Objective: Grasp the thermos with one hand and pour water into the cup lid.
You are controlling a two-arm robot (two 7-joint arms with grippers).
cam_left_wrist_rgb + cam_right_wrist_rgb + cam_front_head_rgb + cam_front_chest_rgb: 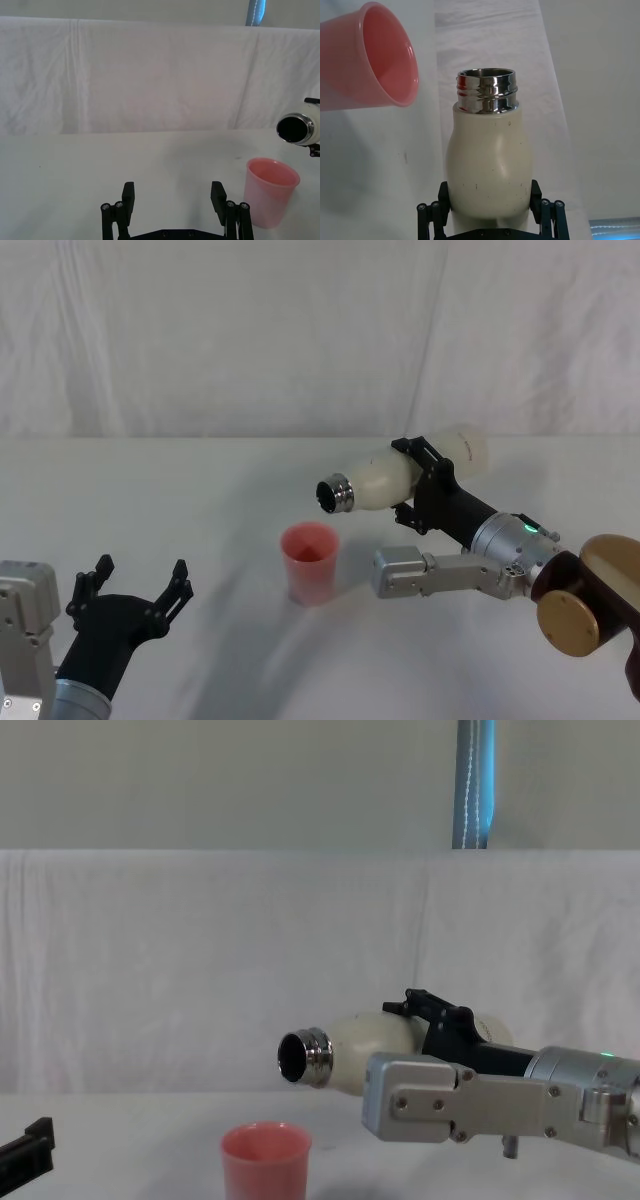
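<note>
Right gripper (425, 485) fingers pinch the matte thermos (400, 476); left gripper (135, 592) fingers spread.

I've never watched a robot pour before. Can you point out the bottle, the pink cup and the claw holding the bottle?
thermos (385, 480), head view, on its cream body.
cup lid (310, 565), head view, on its pink wall.
right gripper (428, 472), head view, between its fingers, clamped around the thermos.

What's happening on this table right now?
The right gripper holds the thermos in the air, tipped nearly level, its open steel neck pointing toward the cup lid. The pink cup lid stands upright on the white table, below the neck. No water stream is visible. The left gripper waits open, low at the near left, holding nothing.
</note>
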